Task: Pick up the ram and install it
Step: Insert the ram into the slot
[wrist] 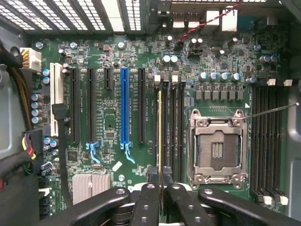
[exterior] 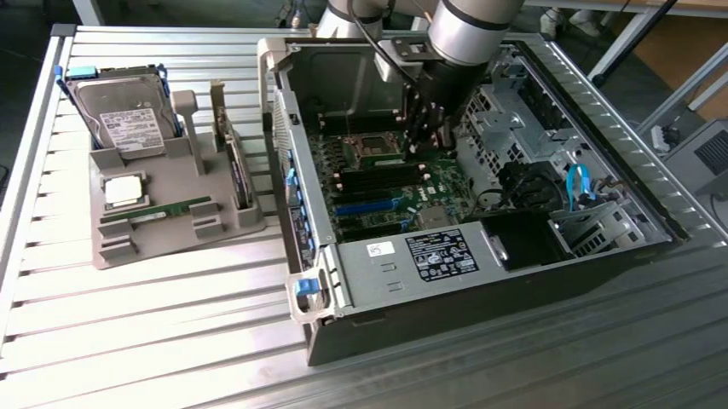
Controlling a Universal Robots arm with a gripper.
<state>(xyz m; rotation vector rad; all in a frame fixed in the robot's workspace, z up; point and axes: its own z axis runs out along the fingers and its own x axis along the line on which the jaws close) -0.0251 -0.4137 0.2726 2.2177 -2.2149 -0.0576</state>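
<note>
A: Exterior view first. We see a ribbed metal tabletop [exterior: 148,332], a grey parts tray [exterior: 170,213] and an open PC case [exterior: 478,247]. The arm reaches inside.

B: Wrist view. We see the pincer [wrist: 161,181] pinching the ram [wrist: 160,132], which hangs edge-on above the slots beside the empty CPU socket [wrist: 217,148] on the motherboard [wrist: 117,56].

ram [wrist: 160,132] in claw, above motherboard [wrist: 113,61] slots

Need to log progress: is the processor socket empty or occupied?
Empty: the processor socket shows bare contacts inside its metal frame; a silver processor lies on the grey tray.
</note>
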